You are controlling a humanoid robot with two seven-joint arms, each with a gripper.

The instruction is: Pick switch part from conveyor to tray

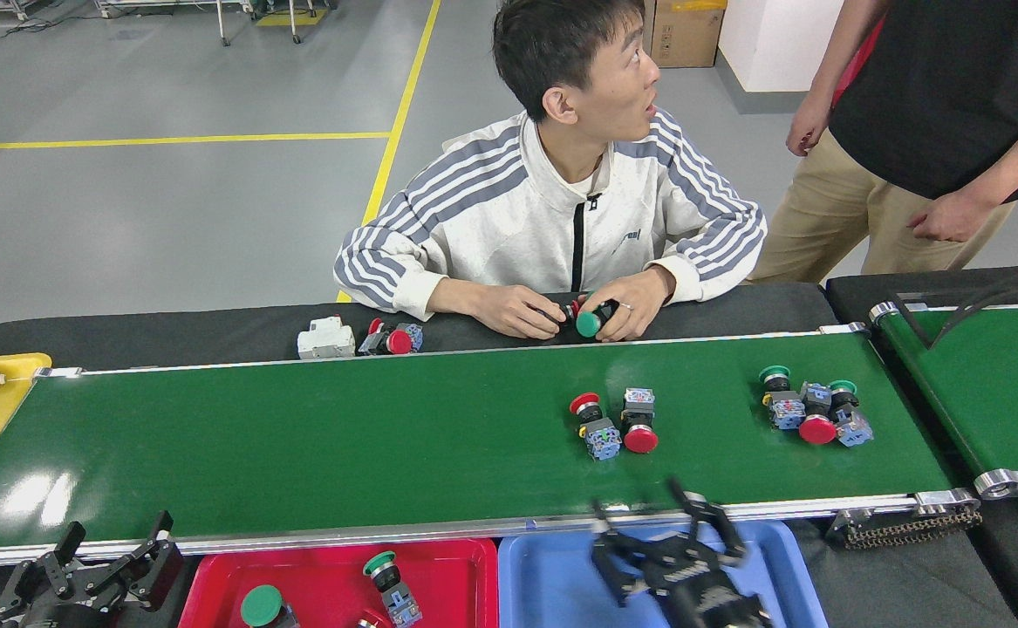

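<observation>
Jaws wide, both empty: right gripper [661,536] over blue tray [552,580]; left gripper [94,571] beside red tray [465,584].

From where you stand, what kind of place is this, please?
Probably a factory floor or robot test workshop. A long green conveyor carries push-button switch parts, sorting trays, red and blue, sit below it, and the grey floor has yellow line markings.

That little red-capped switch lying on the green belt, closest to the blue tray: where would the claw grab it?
Probably across the narrow black neck of the red-capped mushroom switch, coming straight down from above. It lies on its side on the glossy dark-green conveyor belt, red cap toward the blue plastic tray; a second switch lies close on its left.
</observation>
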